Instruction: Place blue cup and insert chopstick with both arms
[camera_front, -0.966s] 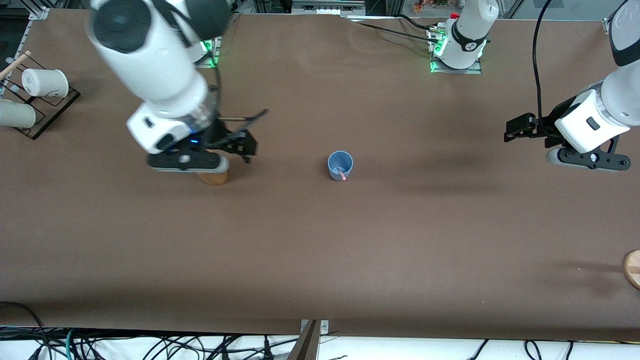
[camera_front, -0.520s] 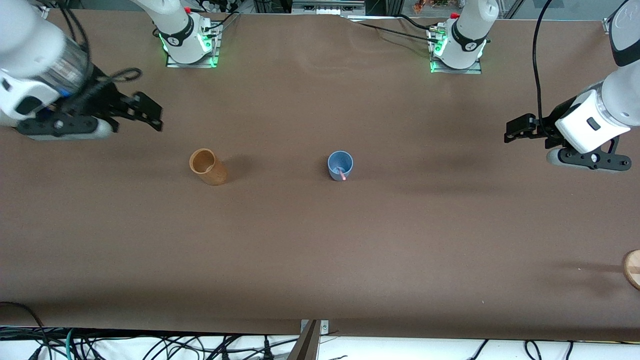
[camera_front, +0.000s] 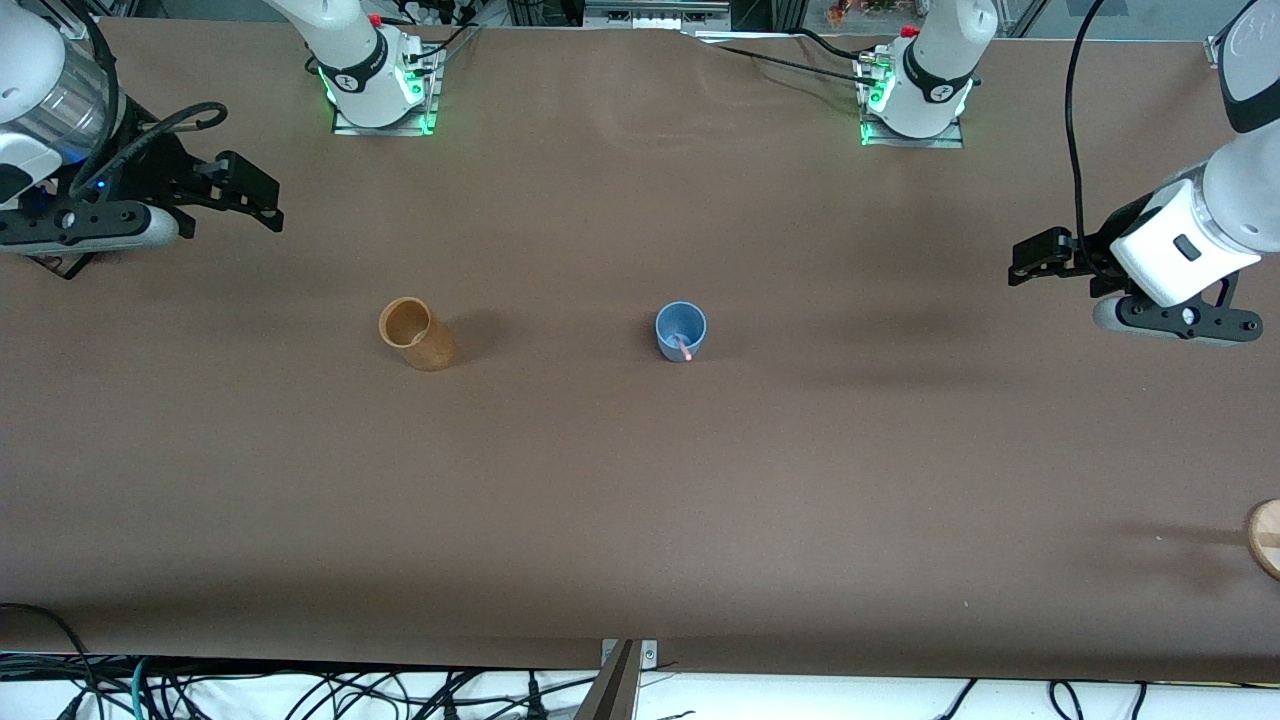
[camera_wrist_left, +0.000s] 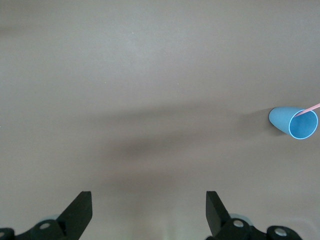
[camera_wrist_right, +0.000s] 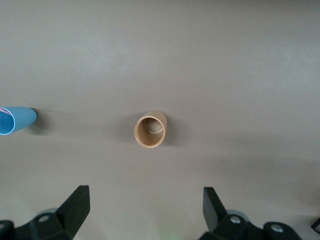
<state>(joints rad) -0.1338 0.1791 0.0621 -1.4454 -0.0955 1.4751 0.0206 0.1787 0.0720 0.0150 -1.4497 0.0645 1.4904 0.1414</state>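
blue cup (camera_front: 681, 330) upright mid-surface (camera_front: 640, 480), landmark | chopstick (camera_front: 684, 347) stands in it, pink tip at the rim | tan cup (camera_front: 415, 334) beside the blue cup, toward the right arm's end | left claw (camera_front: 1020, 260) wide open, empty, over the surface well apart from the cup | right claw (camera_front: 262, 195) likewise open, empty | task looks complete; both arms wait

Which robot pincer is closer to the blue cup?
Left, but only barely. The left pincer hangs toward its own end of the table; the right pincer hangs toward the other end, past the tan cup. Neither touches the blue cup.
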